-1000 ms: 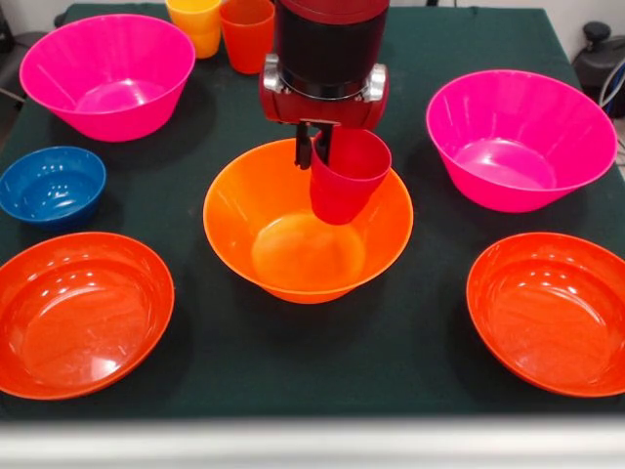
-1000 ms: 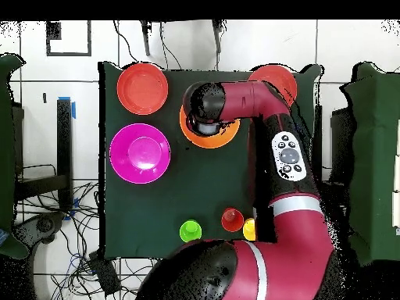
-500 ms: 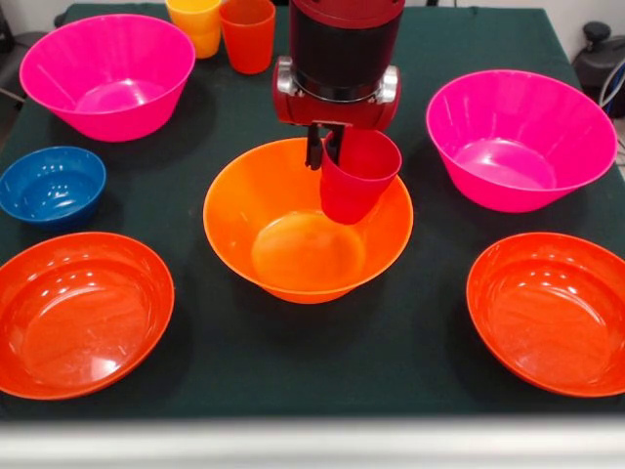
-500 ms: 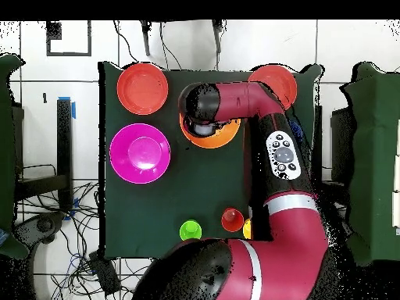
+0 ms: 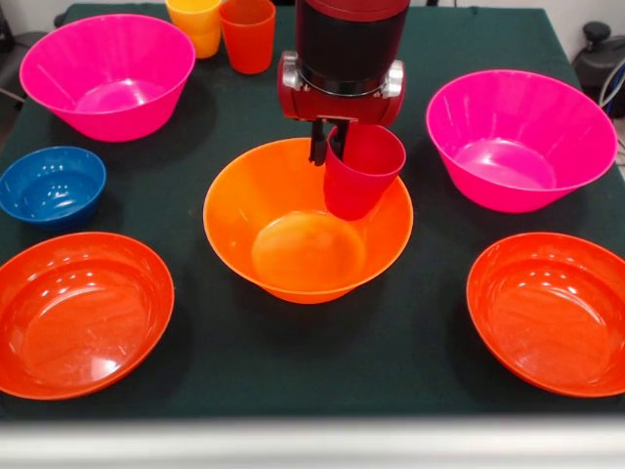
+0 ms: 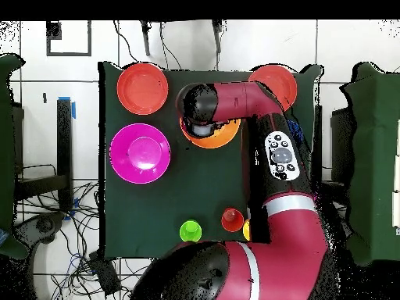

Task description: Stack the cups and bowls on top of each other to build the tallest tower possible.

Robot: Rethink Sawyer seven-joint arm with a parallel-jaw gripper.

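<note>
Claw gripping red cup by rim | cup tilted above large orange bowl

1. a dark green cloth covers the table, lying flat from edge to edge; in the overhead view the same cloth shows as a dark rectangle.
2. a pale strip of table edge runs along the bottom of the front view.
3. a white tiled floor with dark joints surrounds the table in the overhead view.
4. black cables trail in loops across the floor beside the table.
5. a strip of blue tape sits on the floor near the table's side.
6. a black device stands off the table at the front view's upper right corner.
</note>
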